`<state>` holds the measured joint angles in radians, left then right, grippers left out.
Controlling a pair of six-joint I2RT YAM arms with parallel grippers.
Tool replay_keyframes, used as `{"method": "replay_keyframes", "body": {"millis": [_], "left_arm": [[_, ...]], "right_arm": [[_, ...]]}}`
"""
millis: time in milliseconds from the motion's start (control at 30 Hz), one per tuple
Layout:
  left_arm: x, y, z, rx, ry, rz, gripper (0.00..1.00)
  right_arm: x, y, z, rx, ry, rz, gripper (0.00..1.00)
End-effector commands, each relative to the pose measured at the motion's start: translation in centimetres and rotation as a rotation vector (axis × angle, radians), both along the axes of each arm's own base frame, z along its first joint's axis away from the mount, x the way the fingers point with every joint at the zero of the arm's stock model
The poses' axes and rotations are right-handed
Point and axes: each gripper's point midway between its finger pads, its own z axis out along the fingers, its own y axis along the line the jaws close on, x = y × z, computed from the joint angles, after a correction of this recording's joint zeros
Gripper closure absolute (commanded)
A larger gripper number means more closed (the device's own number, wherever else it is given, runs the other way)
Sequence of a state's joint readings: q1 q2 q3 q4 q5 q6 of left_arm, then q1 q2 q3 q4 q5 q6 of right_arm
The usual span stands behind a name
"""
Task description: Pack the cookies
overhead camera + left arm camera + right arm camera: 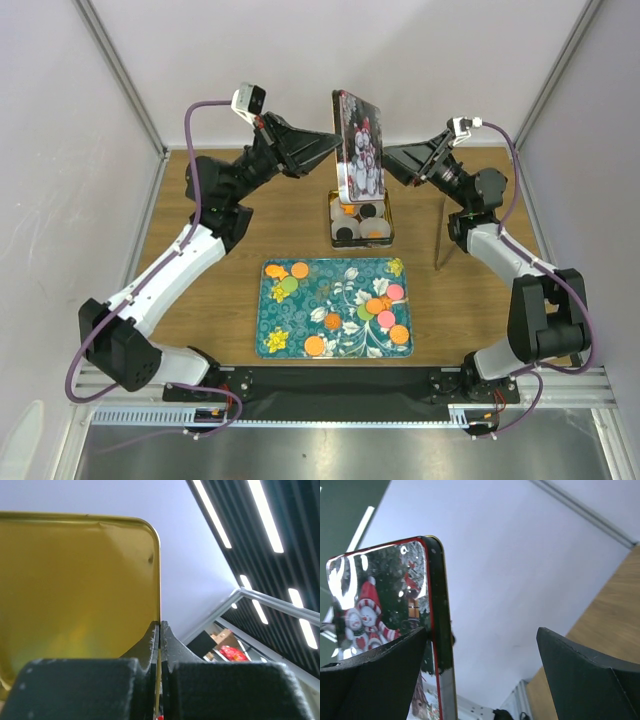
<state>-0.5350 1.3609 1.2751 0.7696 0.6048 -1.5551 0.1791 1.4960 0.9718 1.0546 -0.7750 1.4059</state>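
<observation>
Cookies (pixel 377 305), small flat discs in orange, pink and green, lie scattered on the flower-patterned teal tray (pixel 300 335) on the wooden surface (pixel 450 300); a few sit in the small rectangular tin (pixel 331 228) behind it. The left fingers (pixel 333 140) are pinched tight on the edge of its upright snowman-printed lid (pixel 360 150). The right fingers (pixel 392 160) gape wide beside the lid, holding nothing.
</observation>
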Motion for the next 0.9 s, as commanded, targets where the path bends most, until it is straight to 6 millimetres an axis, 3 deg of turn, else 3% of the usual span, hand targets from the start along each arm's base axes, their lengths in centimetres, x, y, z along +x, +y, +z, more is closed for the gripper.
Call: {"method": "replay_keyframes", "body": {"millis": [0,533,733,867], "left_arm": [[-1.8,1.0,2.5,-0.111,-0.055,-0.032,0.99],[-1.7,0.6,1.9,-0.168,-0.053,-0.108,1.0],[-1.7,0.7,1.5,-0.176,-0.047,-0.127,0.99],[-1.7,0.7,0.9,-0.163,-0.037,-0.127,0.94]], "right_arm": [[-2.7,-0.1,5.1,0.128,-0.15,0.061,0.0],[-8.5,1.4,9.1,0.217,-0.258,0.251,0.03],[-9.6,1.1,9.5,0.235,-0.269,0.264,0.25],[-10.2,0.7,9.9,0.246,-0.276,0.267,0.43]]}}
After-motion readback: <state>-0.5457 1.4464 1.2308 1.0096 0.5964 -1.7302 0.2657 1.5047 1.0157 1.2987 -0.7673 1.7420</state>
